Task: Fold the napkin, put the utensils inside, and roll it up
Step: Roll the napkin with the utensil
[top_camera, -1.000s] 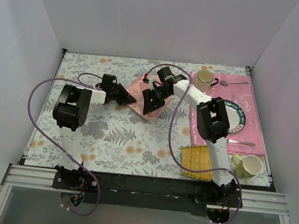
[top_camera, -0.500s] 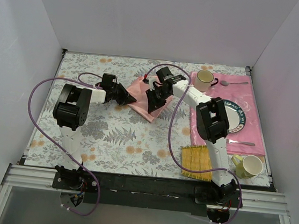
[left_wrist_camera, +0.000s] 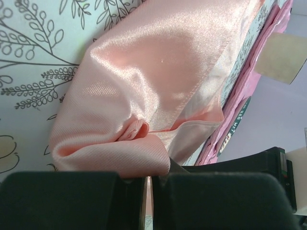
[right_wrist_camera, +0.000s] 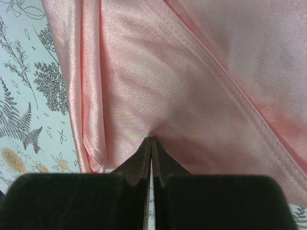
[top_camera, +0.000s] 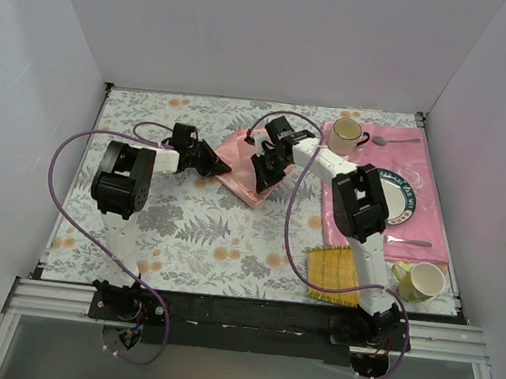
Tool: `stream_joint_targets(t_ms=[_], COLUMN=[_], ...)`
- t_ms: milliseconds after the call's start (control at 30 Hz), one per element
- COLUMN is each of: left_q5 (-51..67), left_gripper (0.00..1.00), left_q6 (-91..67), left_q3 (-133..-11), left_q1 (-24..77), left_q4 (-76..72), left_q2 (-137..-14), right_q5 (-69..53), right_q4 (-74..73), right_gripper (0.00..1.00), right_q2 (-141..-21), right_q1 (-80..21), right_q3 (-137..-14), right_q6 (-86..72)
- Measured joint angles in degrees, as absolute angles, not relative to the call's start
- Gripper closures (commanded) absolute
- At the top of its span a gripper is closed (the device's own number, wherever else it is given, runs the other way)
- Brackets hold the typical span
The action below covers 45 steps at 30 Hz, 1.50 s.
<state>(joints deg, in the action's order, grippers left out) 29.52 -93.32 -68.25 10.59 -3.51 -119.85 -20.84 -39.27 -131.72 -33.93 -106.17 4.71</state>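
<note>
The napkin (top_camera: pixel 237 181), glossy salmon-pink satin, lies bunched on the floral tablecloth between my two arms. My left gripper (top_camera: pixel 221 165) is at its left edge. In the left wrist view the left gripper (left_wrist_camera: pixel 147 181) is shut on a folded lip of the napkin (left_wrist_camera: pixel 158 81). My right gripper (top_camera: pixel 262 178) bears down on the cloth's right side. Seen from the right wrist, the right gripper (right_wrist_camera: pixel 151 140) pinches a small peak of the napkin (right_wrist_camera: pixel 201 86), jaws together. The utensils are out of both wrist views.
A deeper pink placemat (top_camera: pixel 433 215) lies at the right with a blue-rimmed plate (top_camera: pixel 399 195), a cream mug (top_camera: pixel 347 132), a silver spoon and a silver fork (top_camera: pixel 394 141) (top_camera: pixel 409 241). A yellow bamboo mat (top_camera: pixel 333 274) and a yellow-green mug (top_camera: pixel 423 280) sit near the front right.
My right gripper has gone from open to shut, pinching the napkin, and come down slightly. The left arm has kept its hold and place.
</note>
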Motion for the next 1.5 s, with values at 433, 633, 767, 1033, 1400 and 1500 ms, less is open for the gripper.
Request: stream_joint_targets(t_ms=[433, 633, 767, 1033, 1400, 1500], left_q5=[31.22, 31.9, 32.14, 32.49, 33.54, 33.91], left_gripper=[1.0, 1.0, 1.0, 1.0, 1.0, 1.0], left_q6=[-92.75, -91.88, -91.18, -91.0, -91.11, -91.13], left_q3=[-72.03, -73.84, -74.76, -74.56, -74.15, -74.3], left_q1=[10.28, 10.2, 10.15, 9.72, 9.28, 9.17], left_q4=[0.62, 3.14, 4.54, 4.51, 3.6, 3.64], left_q2=[-121.75, -122.5, -122.85, -122.91, -123.11, -123.24], right_q5=[-9.8, 0.67, 4.47, 12.47, 19.81, 20.69], right_q4=[-40.6, -36.8, -32.69, -25.82, -17.65, -16.71], right_gripper=[0.56, 0.38, 0.36, 0.41, 0.41, 0.39], right_q2=[-129.86, -120.95, -118.85, -119.85, -123.0, -124.31], right_q1=[-36.75, -42.22, -48.84, -57.93, -57.47, -57.43], right_q3=[-107.87, -103.2, -103.09, -97.19, -93.43, -93.43], right_q6=[4.16, 8.67, 15.14, 23.22, 27.9, 28.25])
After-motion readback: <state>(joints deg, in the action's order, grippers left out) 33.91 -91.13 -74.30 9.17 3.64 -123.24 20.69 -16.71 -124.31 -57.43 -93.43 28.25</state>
